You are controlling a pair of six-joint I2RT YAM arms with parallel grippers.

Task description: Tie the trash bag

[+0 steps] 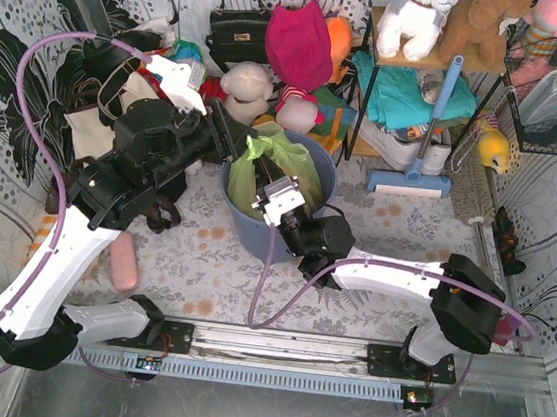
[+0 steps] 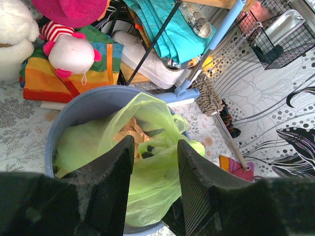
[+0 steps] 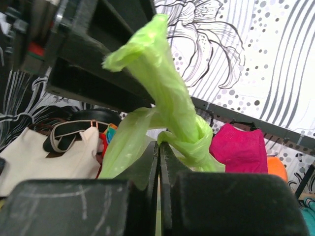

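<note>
While both arms reach in over the round blue-grey bin (image 1: 245,233) at mid-table, I note the trash bag (image 1: 264,162) sitting inside it, with lime-green film rising above the rim.

Right wrist view: the right gripper (image 3: 158,145) has its fingers pressed together, and a thin fold of green film looks caught in the seam between them. Just above and right of the tips the plastic is bunched into a knot (image 3: 194,145). From it a twisted neck (image 3: 165,73) stands up, leaning left, and ends in a ragged flared tip. A looser flap hangs down left of the knot, behind the left-hand finger.

Left wrist view: the left gripper (image 2: 155,143) reaches in nearly level over the bin's mouth, with its fingers partly spread. Green film fills the gap below them, and I cannot tell whether either pad touches it. Crumpled brown paper (image 2: 129,132) shows through the bag close to the left-hand fingertip.

Overhead view: the left gripper comes at the bag from the bin's left side and the right gripper from its near side. The two sit close together above the bag.

Surroundings: a cream tote bag (image 3: 44,152) with a dark strap lies beyond the right gripper. A white plush toy (image 2: 74,54) rests on striped cloth past the bin. A light-blue mop handle (image 2: 216,37) leans at the far right.
</note>
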